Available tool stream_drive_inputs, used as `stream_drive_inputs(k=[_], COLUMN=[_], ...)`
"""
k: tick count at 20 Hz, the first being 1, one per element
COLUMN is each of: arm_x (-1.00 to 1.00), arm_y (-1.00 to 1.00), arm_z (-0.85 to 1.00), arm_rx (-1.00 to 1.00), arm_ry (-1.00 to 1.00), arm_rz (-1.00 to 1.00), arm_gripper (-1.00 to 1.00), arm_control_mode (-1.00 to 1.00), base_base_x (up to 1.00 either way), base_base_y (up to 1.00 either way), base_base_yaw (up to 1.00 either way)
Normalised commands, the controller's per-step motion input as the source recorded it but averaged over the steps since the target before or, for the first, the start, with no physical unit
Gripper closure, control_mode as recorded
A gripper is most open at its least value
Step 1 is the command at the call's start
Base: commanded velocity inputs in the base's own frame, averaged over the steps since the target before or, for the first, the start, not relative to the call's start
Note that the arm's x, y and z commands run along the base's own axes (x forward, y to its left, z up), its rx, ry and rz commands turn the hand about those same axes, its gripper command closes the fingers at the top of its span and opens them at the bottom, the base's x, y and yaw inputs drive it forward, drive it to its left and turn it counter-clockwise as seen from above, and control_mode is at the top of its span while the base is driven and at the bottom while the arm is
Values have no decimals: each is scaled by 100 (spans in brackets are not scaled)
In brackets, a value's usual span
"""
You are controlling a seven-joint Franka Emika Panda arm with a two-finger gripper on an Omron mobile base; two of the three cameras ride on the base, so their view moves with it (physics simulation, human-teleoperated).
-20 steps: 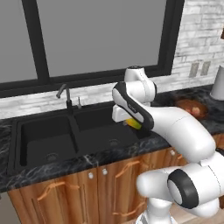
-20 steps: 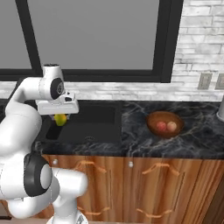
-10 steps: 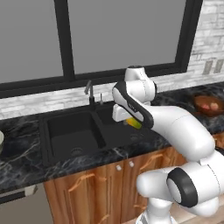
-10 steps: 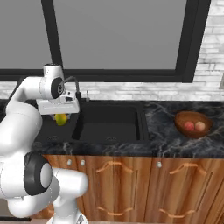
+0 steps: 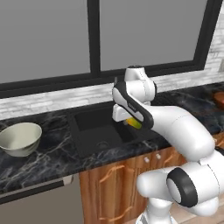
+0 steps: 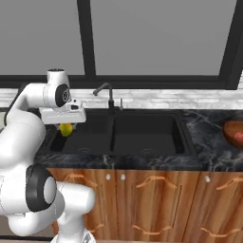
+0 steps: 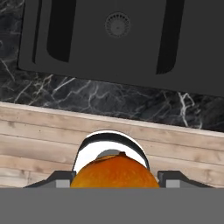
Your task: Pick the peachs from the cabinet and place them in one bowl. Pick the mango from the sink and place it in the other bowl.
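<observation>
- Claw (image 6: 66, 126) clenched on the mango (image 6: 66, 128), held in the air over the floor in front of the worktop.
- Mango seen as yellow-green below the hand (image 5: 133, 123) from the left base view, and as a rounded orange shape (image 7: 114, 174) at the bottom of the hand view.
- Sink black, with two basins, set into the dark marbled worktop (image 6: 209, 152); thin curved faucet (image 6: 107, 94) at its back edge.
- One round drain (image 7: 117, 24) visible from the hand view, in a basin floor.
- Pale glossy bowl (image 5: 19, 138) resting on the worktop well to the left of the sink, about midway between the worktop's front and back edges.
- Dark-brown wooden bowl (image 6: 234, 134) at the right end of the worktop, cut off by the frame, with reddish fruit (image 6: 238, 137) inside; number of fruits impossible to tell.
- Wooden cupboard fronts (image 6: 142, 204) with curved handles below the worktop.
</observation>
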Motion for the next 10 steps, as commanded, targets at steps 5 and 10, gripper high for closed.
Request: stream_drive_inputs(k=[5,10], arm_x=[0,0], arm_y=[0,0], arm_z=[0,0], arm_rx=[0,0], arm_ry=[0,0], arm_rz=[0,0], arm_gripper=[100,100], arm_control_mode=[100,100], base_base_x=[0,0], base_base_y=[67,67], base_base_yaw=[-2,-3])
